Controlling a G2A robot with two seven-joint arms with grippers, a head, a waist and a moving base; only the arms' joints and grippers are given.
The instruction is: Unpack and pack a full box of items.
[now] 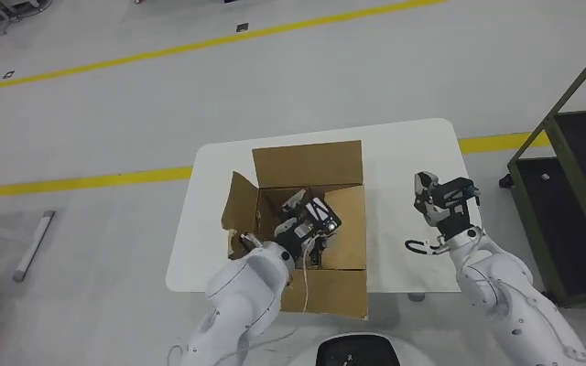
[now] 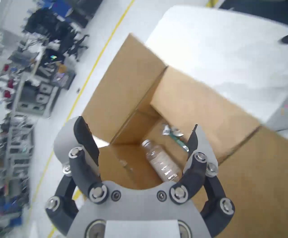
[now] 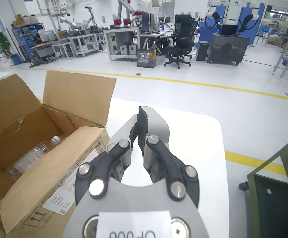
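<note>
- Top: left pincer point(image 1: 295, 209) hangs at the mouth of the box point(image 1: 307, 165); clipping a wall could shove the box.
- Left wrist: it is spread above the lying bottle point(image 2: 160, 161), which may roll away.
- Right wrist: right pincer point(image 3: 140, 126), pressed together, hangs over the tabletop point(image 3: 198, 146).

Robotics lab hall, pale floor point(image 3: 236, 106) with yellow lines point(image 3: 191, 82), workbenches point(image 3: 121, 42), mounted robot arms point(image 3: 119, 22), black office chair point(image 3: 181, 38), monitors point(image 3: 145, 18).

- Matt brown cardboard, that's the box point(image 1: 309, 165) — rough at the cut edges.
- Clear glossy plastic on the bottle point(image 2: 160, 162), ribbed, glinting.
- The table point(image 1: 403, 156): smooth, matt white.
- On the right gripper point(image 3: 140, 119) — dull grey metal plates, shiny bolts, matt black links, ridged black pads point(image 3: 143, 128).
</note>
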